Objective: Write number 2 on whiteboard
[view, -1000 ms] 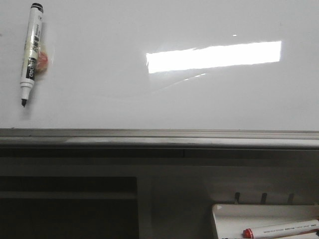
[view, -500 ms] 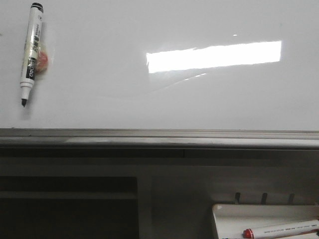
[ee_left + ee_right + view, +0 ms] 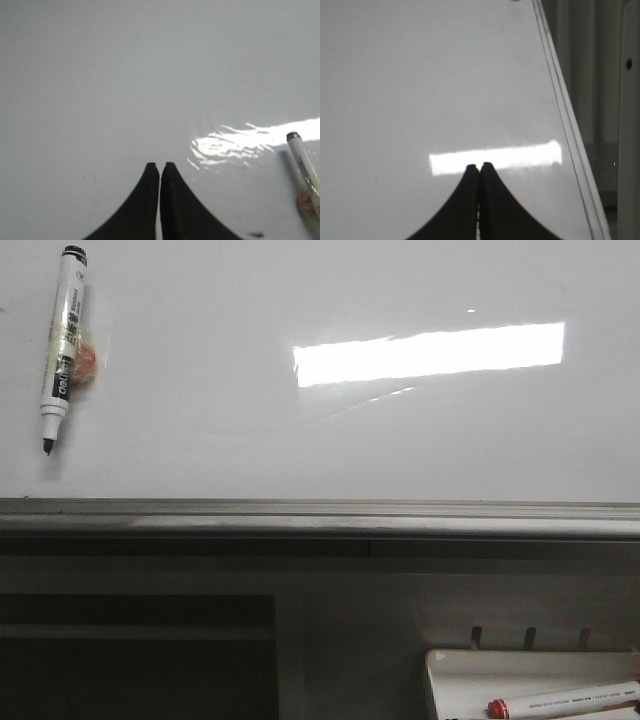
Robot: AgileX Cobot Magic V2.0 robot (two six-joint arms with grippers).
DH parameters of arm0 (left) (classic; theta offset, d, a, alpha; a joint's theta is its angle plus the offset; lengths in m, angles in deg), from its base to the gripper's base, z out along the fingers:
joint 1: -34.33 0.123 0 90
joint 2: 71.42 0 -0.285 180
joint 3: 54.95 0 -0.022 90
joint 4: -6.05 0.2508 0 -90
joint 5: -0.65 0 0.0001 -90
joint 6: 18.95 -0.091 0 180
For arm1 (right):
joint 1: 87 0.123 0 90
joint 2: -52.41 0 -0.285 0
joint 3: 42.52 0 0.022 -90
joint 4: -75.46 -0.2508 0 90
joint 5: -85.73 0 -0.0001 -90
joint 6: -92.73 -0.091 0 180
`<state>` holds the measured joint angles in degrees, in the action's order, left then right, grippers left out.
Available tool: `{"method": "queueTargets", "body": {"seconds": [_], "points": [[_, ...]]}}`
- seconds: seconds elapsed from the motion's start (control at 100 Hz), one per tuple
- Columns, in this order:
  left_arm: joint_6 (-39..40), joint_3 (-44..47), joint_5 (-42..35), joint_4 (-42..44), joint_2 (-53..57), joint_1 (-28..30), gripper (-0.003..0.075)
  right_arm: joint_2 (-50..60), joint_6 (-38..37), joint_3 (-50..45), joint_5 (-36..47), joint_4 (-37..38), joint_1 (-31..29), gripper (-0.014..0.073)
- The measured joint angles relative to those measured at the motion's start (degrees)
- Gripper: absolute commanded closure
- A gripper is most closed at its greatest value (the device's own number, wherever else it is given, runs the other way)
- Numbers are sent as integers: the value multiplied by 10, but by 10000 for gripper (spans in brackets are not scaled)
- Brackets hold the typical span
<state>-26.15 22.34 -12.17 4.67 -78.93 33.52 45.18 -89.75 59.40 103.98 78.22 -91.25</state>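
Whiteboard [image 3: 330, 440]: large glossy white surface filling the upper part of the front view, with a grey metal rail [image 3: 320, 518] along its near edge. Blank; no digit or any marker line shows on it in any view. A bright rectangular light reflection [image 3: 430, 352] lies across its right half.

Black marker [image 3: 62, 345]: white barrel, black cap end pointing away, black tip pointing toward the rail, uncapped. Lies on the board near its far left, with a small red-and-pale blob touching its right side (what that is cannot be told). Also seen at the edge of the left wrist view [image 3: 304, 175].

Left gripper [image 3: 160, 167]: two dark fingers pressed together at the tips, only a hairline seam between them, nothing between them. Hovers over bare board, the marker well apart to one side.

Right gripper [image 3: 479, 167]: fingers likewise closed tip to tip, empty. Sits over plain board, with the reflection just past the tips and the board's edge rail running off to one side.

Small white tray [image 3: 470, 680]: below the rail at lower right of the front view, holding a red-capped marker [image 3: 565, 702] lying on its side.
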Motion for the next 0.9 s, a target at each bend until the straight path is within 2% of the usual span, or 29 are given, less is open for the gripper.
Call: {"method": "queueTargets", "body": {"seconds": [0.32,0.43,0.5,0.63,0.76,0.9], "points": [[0,0,-15,-12,0,0,741,0,-8,0,94,0,0,664],[0,-3,-4,-32,0,0,741,0,-12,0,78,0,0,664],[0,-15,44,-33,0,0,741,0,-16,3,15,0,0,664],[0,-82,161,7,-28,0,741,0,-27,59,-170,0,0,664],[0,-150,210,26,-88,0,741,-14,-31,140,-340,-28,0,654],[0,-190,231,28,-159,0,741,-86,-33,218,-494,-80,0,654]]}}
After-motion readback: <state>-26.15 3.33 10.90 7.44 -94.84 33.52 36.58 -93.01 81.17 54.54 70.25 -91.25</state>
